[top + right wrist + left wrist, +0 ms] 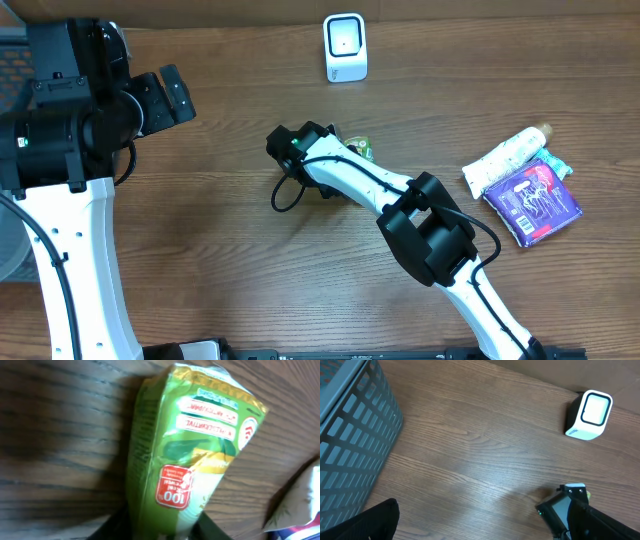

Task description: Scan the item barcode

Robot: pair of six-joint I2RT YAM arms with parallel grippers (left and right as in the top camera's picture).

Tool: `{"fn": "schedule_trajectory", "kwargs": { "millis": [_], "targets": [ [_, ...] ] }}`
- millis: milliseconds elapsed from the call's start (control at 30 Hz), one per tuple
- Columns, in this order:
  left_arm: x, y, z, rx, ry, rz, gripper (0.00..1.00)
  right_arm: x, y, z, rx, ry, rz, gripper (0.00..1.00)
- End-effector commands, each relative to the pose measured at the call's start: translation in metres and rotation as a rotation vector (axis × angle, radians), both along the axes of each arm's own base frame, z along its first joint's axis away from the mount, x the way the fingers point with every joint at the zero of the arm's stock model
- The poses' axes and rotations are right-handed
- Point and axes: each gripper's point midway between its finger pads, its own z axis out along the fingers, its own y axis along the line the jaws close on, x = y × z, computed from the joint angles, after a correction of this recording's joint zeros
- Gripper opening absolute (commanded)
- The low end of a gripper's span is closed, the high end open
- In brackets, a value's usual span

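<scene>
A green snack packet with a red round label lies on the wooden table, its sealed end pointing away from me. My right gripper is shut on its near end, a dark finger pressed against each side. From above, only a corner of the packet shows beside the right arm's wrist. The white barcode scanner stands at the table's far edge, also in the left wrist view. My left gripper hangs open at the far left, holding nothing, and both fingers show in its own view.
A white tube-shaped packet and a purple packet lie at the right of the table. A grey slatted basket stands at the left. The right arm's wrist pokes into the left wrist view.
</scene>
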Motion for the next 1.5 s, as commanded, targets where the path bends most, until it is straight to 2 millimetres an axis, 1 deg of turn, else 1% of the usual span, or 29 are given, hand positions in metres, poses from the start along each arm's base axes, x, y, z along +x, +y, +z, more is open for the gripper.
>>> {"fn": "schedule_trajectory", "kwargs": {
  "millis": [0, 100, 133, 233, 300, 433, 467, 533, 633, 667, 700, 733, 767, 833, 900, 933, 1000, 1067, 1133, 1200, 1267, 1333, 1433, 1467],
  "targets": [
    [-0.001, 0.002, 0.005, 0.000, -0.016, 0.014, 1.00, -0.002, -0.003, -0.015, 0.033, 0.029, -0.051, 0.20],
    [-0.001, 0.002, 0.005, 0.000, -0.016, 0.014, 1.00, -0.004, 0.002, -0.012, 0.066, 0.045, -0.056, 0.06],
    [-0.001, 0.002, 0.005, 0.000, -0.016, 0.014, 1.00, -0.006, 0.008, -0.010, 0.104, 0.077, -0.045, 0.04],
    [-0.001, 0.002, 0.005, 0.000, -0.016, 0.014, 1.00, -0.016, 0.032, 0.002, 0.274, 0.187, 0.002, 0.04],
    [-0.001, 0.002, 0.005, 0.000, -0.016, 0.014, 1.00, -0.024, 0.053, 0.016, 0.445, 0.278, 0.037, 0.04],
    [-0.001, 0.002, 0.005, 0.000, -0.016, 0.014, 1.00, -0.039, 0.103, 0.055, 0.912, 0.508, 0.144, 0.04],
    [-0.001, 0.002, 0.005, 0.000, -0.016, 0.014, 1.00, -0.039, 0.110, 0.064, 1.014, 0.551, 0.166, 0.04],
    [-0.001, 0.002, 0.005, 0.000, -0.016, 0.014, 1.00, -0.036, 0.114, 0.073, 1.152, 0.599, 0.175, 0.04],
    [-0.001, 0.002, 0.005, 0.000, -0.016, 0.014, 1.00, -0.029, 0.108, 0.069, 1.257, 0.626, 0.143, 0.04],
    [-0.001, 0.002, 0.005, 0.000, -0.016, 0.014, 0.99, -0.028, 0.103, 0.063, 1.271, 0.633, 0.120, 0.04],
    [-0.001, 0.002, 0.005, 0.000, -0.016, 0.014, 1.00, -0.027, 0.098, 0.055, 1.270, 0.636, 0.087, 0.10],
    [-0.001, 0.002, 0.005, 0.000, -0.016, 0.014, 1.00, -0.027, 0.092, 0.046, 1.258, 0.636, 0.059, 0.29],
    [-0.001, 0.002, 0.005, 0.000, -0.016, 0.014, 0.99, -0.025, 0.084, 0.035, 1.224, 0.623, 0.034, 0.53],
    [-0.001, 0.002, 0.005, 0.000, -0.016, 0.014, 1.00, -0.016, 0.058, 0.011, 1.085, 0.556, -0.031, 1.00],
    [-0.001, 0.002, 0.005, 0.000, -0.016, 0.014, 1.00, -0.006, 0.038, 0.003, 0.986, 0.501, -0.056, 1.00],
    [-0.001, 0.002, 0.005, 0.000, -0.016, 0.014, 1.00, 0.000, 0.031, 0.005, 0.952, 0.473, -0.059, 1.00],
    [-0.001, 0.002, 0.005, 0.000, -0.016, 0.014, 0.99, 0.011, 0.023, 0.018, 0.910, 0.420, -0.035, 1.00],
    [-0.001, 0.002, 0.005, 0.000, -0.016, 0.014, 1.00, 0.022, 0.020, 0.042, 0.871, 0.355, 0.034, 1.00],
    [-0.001, 0.002, 0.005, 0.000, -0.016, 0.014, 0.99, 0.023, 0.022, 0.058, 0.855, 0.328, 0.086, 1.00],
    [-0.001, 0.002, 0.005, 0.000, -0.016, 0.014, 1.00, 0.016, 0.030, 0.067, 0.858, 0.332, 0.119, 1.00],
    [-0.001, 0.002, 0.005, 0.000, -0.016, 0.014, 1.00, 0.002, 0.044, 0.068, 0.876, 0.373, 0.141, 1.00],
    [-0.001, 0.002, 0.005, 0.000, -0.016, 0.014, 1.00, -0.015, 0.059, 0.063, 0.885, 0.425, 0.177, 1.00],
    [-0.001, 0.002, 0.005, 0.000, -0.016, 0.014, 0.99, -0.041, 0.076, 0.051, 0.849, 0.484, 0.312, 1.00],
    [-0.001, 0.002, 0.005, 0.000, -0.016, 0.014, 1.00, -0.045, 0.077, 0.046, 0.821, 0.481, 0.319, 0.95]
  ]
}}
